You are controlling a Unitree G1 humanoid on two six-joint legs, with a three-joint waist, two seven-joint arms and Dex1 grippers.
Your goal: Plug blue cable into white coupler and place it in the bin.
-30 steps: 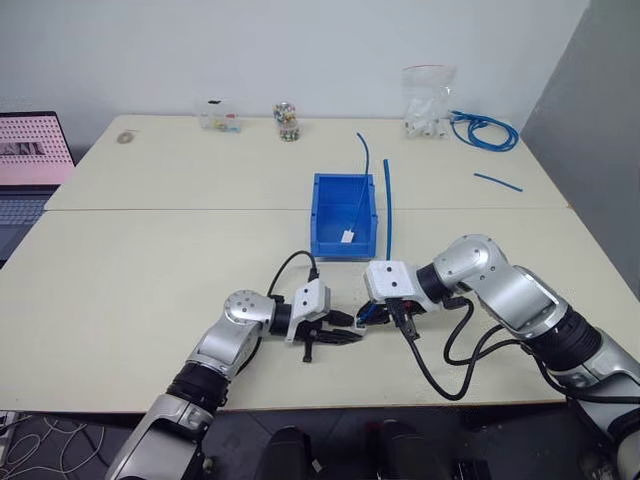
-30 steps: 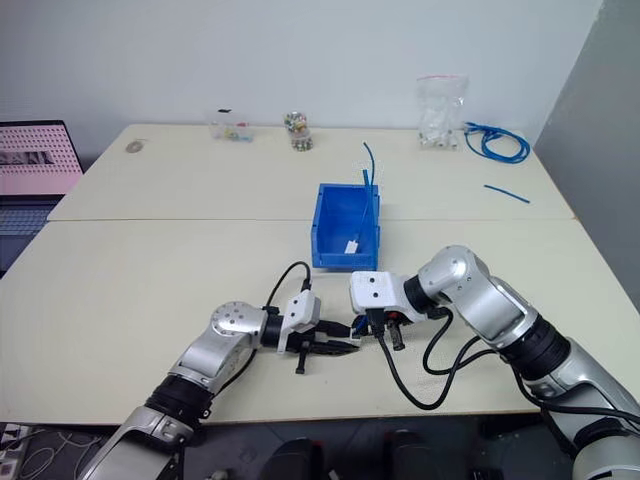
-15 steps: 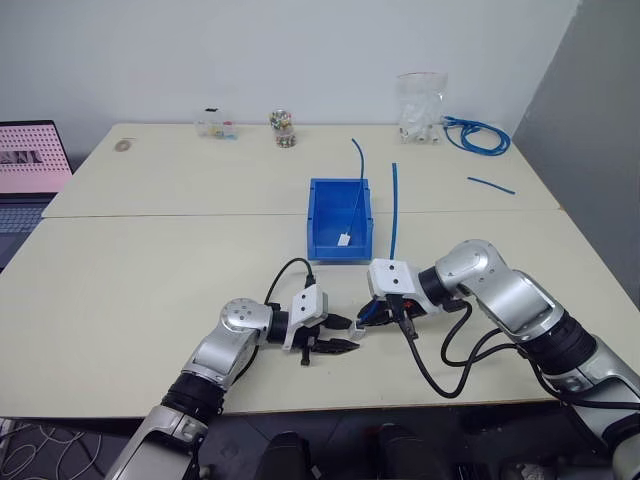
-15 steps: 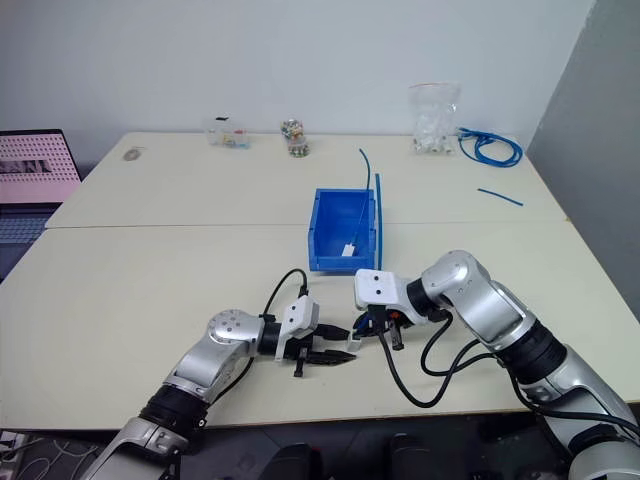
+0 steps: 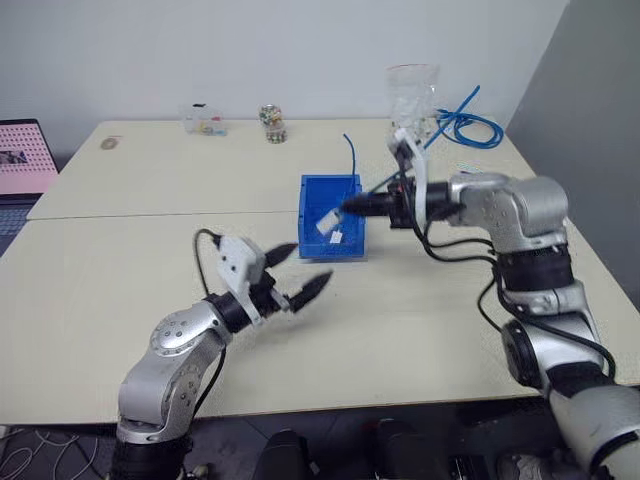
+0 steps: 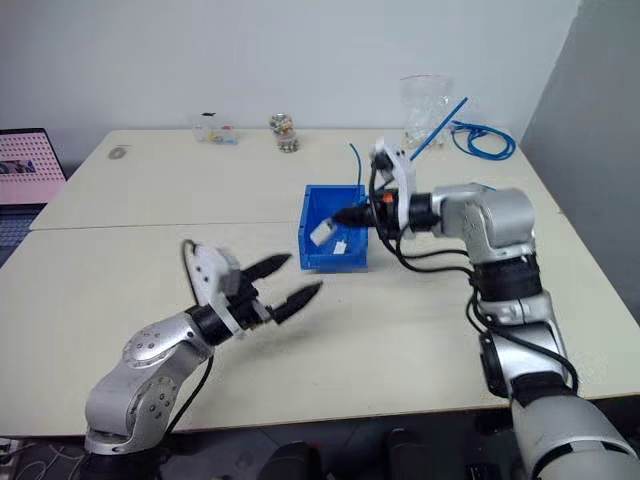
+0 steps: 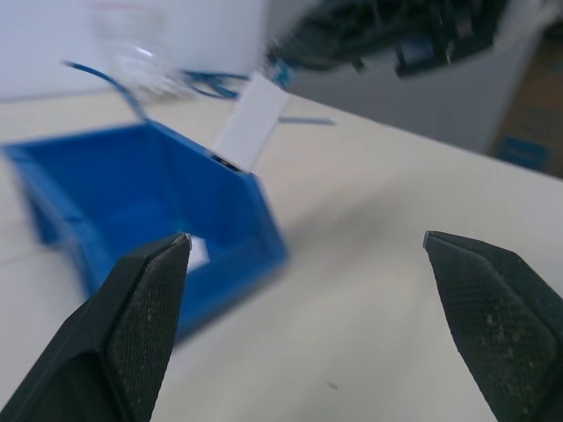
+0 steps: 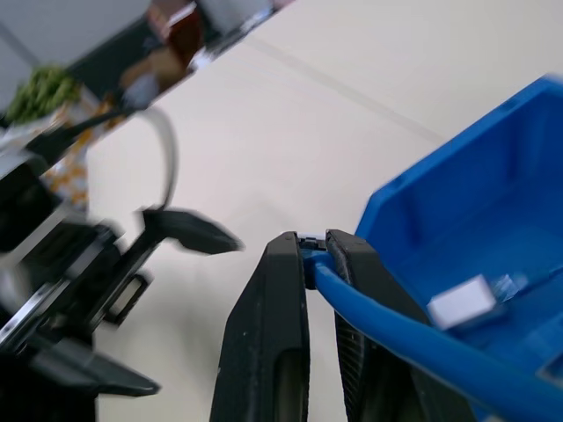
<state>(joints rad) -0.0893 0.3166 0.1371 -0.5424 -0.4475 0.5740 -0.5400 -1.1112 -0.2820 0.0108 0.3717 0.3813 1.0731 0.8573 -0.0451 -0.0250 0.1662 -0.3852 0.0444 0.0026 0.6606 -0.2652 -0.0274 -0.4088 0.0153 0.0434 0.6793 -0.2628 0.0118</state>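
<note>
- The robot's right gripper hangs over the bin, its two black fingers pinched shut on the plug end of the blue cable, which trails up and back over the arm toward the far right corner of the table.
- The white coupler sits at the gripper's tip, hanging just above the bin's open top; it appears joined to the cable's plug, though the joint itself is too small to make out.
- A second small white piece lies on the bin's floor, with another blue cable end rising from the bin's far wall.
- The left gripper is held above the table short of the bin, its fingers spread wide and holding nothing.
- Judged from this, the plugging step looks finished and the placing step is in hand: the assembly is over the bin but not yet let go.
- The next move calls for the right gripper to sink into the bin and part its fingers so that coupler and plug drop inside; the long free length of cable behind the arm may drag the coupler back out over the rim.
- A plastic bag and a coil of blue cable lie at the table's far edge.
</note>
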